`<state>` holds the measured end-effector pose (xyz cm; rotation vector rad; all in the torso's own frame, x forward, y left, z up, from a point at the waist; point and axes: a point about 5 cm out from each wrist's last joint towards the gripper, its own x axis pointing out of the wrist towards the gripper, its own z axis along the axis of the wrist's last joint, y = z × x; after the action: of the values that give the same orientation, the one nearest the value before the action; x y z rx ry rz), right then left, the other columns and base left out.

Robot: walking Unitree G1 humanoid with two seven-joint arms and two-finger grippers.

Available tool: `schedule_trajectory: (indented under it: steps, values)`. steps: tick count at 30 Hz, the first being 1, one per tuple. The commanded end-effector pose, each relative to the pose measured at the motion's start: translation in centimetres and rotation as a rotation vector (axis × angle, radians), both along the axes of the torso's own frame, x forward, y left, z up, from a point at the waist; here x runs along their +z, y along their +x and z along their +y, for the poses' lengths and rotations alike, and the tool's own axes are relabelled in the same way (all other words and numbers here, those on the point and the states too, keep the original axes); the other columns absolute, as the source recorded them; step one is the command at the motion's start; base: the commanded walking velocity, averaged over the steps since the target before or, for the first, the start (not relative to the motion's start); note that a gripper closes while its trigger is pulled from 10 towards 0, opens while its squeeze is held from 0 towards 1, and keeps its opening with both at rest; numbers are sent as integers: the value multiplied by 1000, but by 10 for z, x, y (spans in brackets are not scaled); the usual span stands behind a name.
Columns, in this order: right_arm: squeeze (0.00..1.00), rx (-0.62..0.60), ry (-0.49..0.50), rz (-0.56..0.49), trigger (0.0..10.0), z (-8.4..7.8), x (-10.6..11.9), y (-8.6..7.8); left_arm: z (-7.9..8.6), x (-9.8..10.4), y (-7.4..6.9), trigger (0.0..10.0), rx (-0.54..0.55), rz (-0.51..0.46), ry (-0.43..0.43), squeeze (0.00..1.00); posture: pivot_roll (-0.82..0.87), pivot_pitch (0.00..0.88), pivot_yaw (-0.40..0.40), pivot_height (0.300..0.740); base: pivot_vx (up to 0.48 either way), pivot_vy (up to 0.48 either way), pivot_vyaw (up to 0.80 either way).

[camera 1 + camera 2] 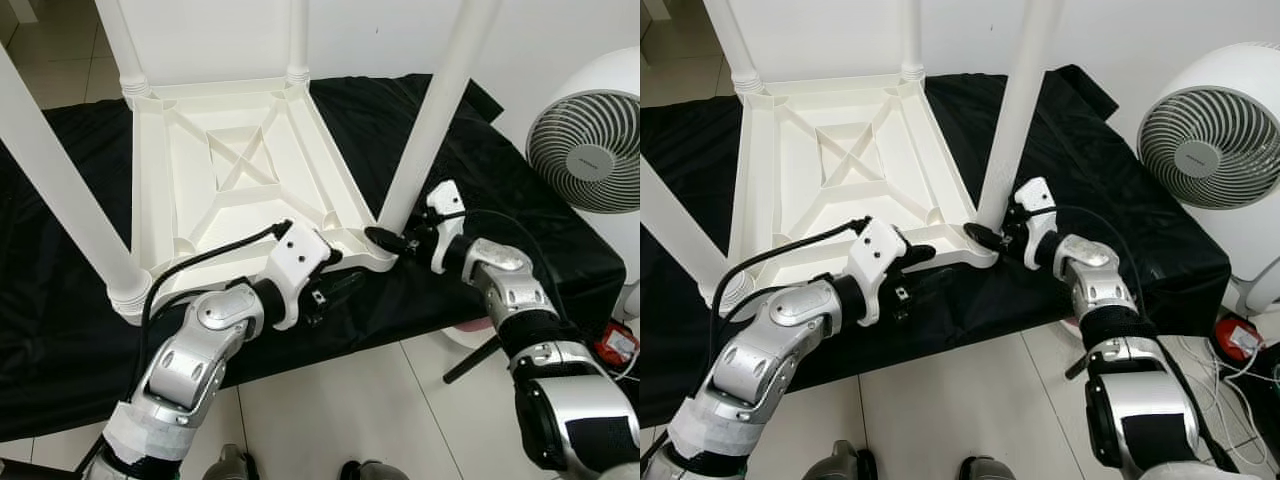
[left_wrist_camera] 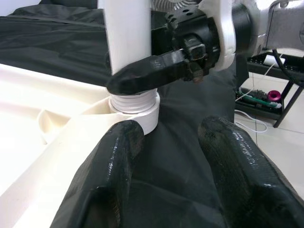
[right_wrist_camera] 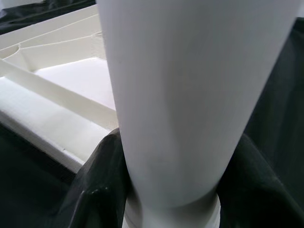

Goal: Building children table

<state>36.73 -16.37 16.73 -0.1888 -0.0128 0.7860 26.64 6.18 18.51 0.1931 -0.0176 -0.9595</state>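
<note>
— Gripping the near-right leg (image 1: 432, 120) just above its socket, your right end effector (image 1: 392, 240) is clamped around it. Step?

— Seating that last leg in the upturned tabletop (image 1: 235, 175) on the black cloth (image 1: 500, 200). Left end effector (image 1: 335, 290) waits spread beside the corner (holding nothing). Next you'd twist the leg home.

Cut off, my head views: tops of all four table legs (image 1: 440, 110); fan (image 1: 590, 140) at the frame's edge. Hidden: the right hand (image 1: 392, 240) blocks my sight of the near leg's base joint. Too small to identify: red object (image 1: 617, 345) on the floor.
</note>
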Motion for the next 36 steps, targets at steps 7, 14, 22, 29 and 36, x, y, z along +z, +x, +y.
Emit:
schedule_trajectory:
  steps: [7,14,22,29,36]
  values:
    - [0,-299,63,44,10000,4,-4,1,-2,-2,-5,10000,-10,12,1,0,-64,112,-2,740,0,0,0]
    - [0,-661,234,51,10000,34,-6,-18,-5,-4,-8,10000,-14,22,-9,0,-70,109,-9,740,0,0,0]
    - [0,-591,304,49,10000,71,3,-33,-6,-5,-8,10000,-20,24,-9,0,-73,104,-11,740,0,0,0]
    - [1000,-551,327,48,10000,66,14,-36,-6,-5,-7,10000,-22,22,-6,0,-73,92,-14,740,0,0,0]
    - [1000,-308,229,62,10000,49,25,-42,-6,-4,-7,10000,-18,18,-5,0,-74,91,-15,740,0,0,0]
